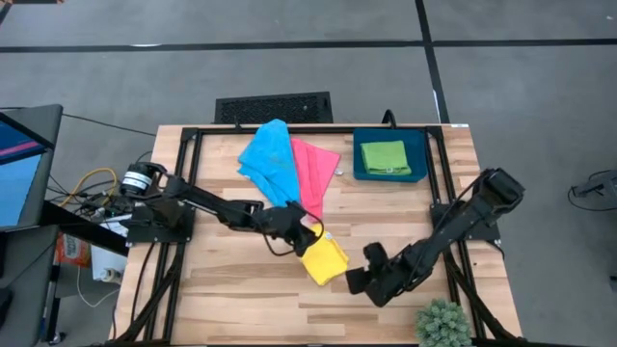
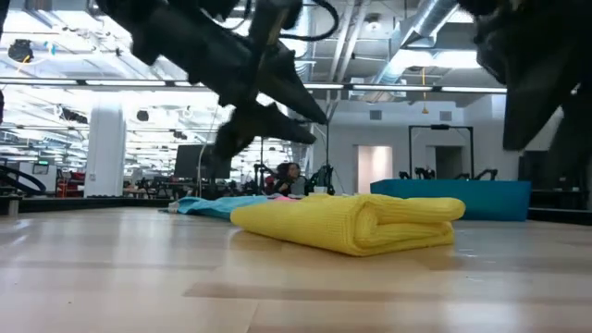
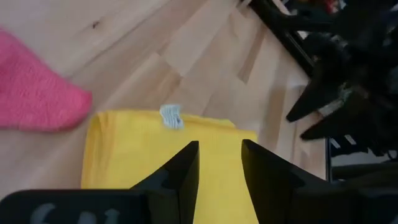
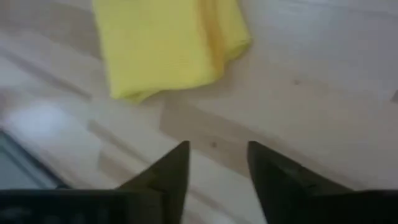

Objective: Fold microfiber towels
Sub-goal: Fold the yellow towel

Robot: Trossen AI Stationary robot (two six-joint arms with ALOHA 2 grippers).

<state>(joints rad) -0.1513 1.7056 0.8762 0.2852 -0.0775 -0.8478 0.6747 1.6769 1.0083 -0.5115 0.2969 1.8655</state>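
The yellow towel (image 1: 324, 260) lies folded into a small thick pad on the wooden counter (image 1: 241, 289), a little toward the front edge from the middle, its rounded fold showing in the low view. The left end effector (image 1: 310, 234) hangs just over the towel's back corner; its fingers (image 3: 180, 171) stand slightly apart above the cloth with nothing between them. The right end effector (image 1: 359, 278) sits just beside the towel's right edge, apart from it, its fingers (image 4: 171, 168) parted over bare wood and grasping nothing.

Behind the yellow towel, the pink towel (image 1: 315, 173) and the blue towel (image 1: 268, 157) lie loose and overlapping near the back edge, the pink tip reaching close to the left end effector. The green towel (image 1: 384, 157) rests folded in the dark blue tray (image 1: 424, 159) at the back right.

Bare wood runs along the front edge and the left side. A small plant (image 1: 443, 323) stands at the front right corner.
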